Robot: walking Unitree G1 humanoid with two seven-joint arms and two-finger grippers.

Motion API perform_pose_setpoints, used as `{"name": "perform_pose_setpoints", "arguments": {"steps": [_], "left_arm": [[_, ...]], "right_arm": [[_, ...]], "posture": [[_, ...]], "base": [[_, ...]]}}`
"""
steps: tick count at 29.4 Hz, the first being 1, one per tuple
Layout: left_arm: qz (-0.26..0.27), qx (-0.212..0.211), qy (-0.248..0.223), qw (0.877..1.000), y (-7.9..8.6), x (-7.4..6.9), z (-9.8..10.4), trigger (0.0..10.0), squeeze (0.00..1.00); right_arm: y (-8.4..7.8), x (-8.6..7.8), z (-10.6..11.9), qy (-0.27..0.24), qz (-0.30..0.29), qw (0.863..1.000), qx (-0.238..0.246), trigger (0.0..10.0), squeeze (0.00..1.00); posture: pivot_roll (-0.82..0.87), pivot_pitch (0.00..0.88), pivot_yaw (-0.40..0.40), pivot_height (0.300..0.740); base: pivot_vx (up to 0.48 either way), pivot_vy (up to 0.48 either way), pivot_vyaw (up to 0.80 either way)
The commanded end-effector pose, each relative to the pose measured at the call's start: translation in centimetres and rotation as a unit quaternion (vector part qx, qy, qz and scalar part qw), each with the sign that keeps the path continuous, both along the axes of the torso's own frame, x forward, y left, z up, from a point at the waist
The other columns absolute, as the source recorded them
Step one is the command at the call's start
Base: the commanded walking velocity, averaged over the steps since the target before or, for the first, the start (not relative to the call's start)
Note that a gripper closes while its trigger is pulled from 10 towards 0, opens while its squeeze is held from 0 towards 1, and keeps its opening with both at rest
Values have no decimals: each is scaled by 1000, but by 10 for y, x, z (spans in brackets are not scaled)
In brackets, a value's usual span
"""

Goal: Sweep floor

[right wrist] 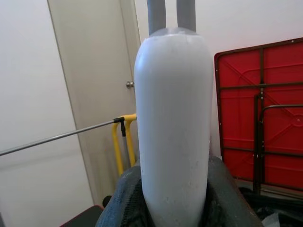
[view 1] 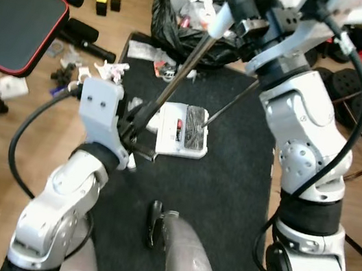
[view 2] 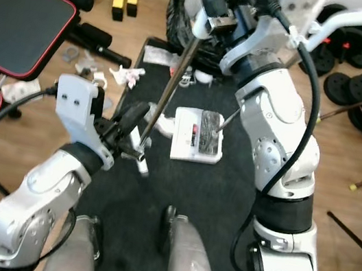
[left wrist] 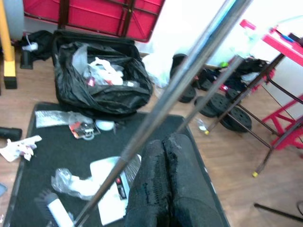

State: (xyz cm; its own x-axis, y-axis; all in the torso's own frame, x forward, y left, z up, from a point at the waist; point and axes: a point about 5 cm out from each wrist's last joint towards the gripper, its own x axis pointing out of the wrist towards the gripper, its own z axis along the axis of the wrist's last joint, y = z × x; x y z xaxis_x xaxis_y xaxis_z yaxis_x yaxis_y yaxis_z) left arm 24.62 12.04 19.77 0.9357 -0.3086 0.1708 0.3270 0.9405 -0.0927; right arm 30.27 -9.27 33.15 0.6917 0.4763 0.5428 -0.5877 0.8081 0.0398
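Broom head (left wrist: 56,211) cut off, dustpan (view 1: 183,131) partly hidden

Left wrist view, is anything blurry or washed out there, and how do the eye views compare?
Left wrist view: the broom pole close to the lens is soft, and the upper background is blown out white. Eye views: evenly lit, fairly sharp on the white dustpan.

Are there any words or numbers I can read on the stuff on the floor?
None can be read.
White dustpan: a red and black mark on it, too blurred to read.
Crumpled packet on the black mat: red print, too small to read.
Black trash bag: wrappers inside with red bits, no legible letters.
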Motion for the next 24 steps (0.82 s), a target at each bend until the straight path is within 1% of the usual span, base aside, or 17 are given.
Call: {"name": "perform_pose_setpoints", "arguments": {"steps": [1,2,3,5,9,14,18,20,24], "left_arm": [[-24,4,6,1000,-3,-2,-5,10000,0],[-25,4,5,1000,-3,-1,-4,10000,0],[-25,3,3,1000,-4,0,-5,10000,0],[-25,3,2,1000,-4,1,-5,10000,0],[-25,-1,-4,1000,-6,3,-5,10000,0],[-27,-2,-5,1000,-7,3,-5,10000,0],[-29,-3,-2,1000,-9,2,-8,10000,0],[-20,-2,13,1000,-8,1,-13,10000,0],[-12,-1,20,1000,-7,1,-17,10000,0]], "right_arm": [[0,-8,9,-24,10,1000,13,10000,0],[1,-8,9,-25,13,1000,10,10000,0],[2,-8,9,-26,15,999,9,10000,0],[3,-8,9,-26,16,999,11,10000,0],[4,-9,10,-25,24,999,21,10000,0],[3,-9,10,-25,22,999,21,10000,0],[5,-10,8,-21,24,999,14,10000,0],[7,-11,7,-20,25,999,14,10000,0],[8,-11,6,-19,28,999,14,10000,0]], "posture": [[-127,208,-179,740],[-127,206,-181,740],[-127,203,-183,740],[-128,201,-185,740],[-130,199,-189,740],[-127,199,-190,740],[-127,197,-191,740],[-127,187,-191,740],[-128,186,-190,740]], "base": [[371,0,-800],[375,0,0],[375,0,-800],[379,0,0],[374,0,-519],[376,0,0],[367,0,-744],[0,0,0],[0,0,0]]}}
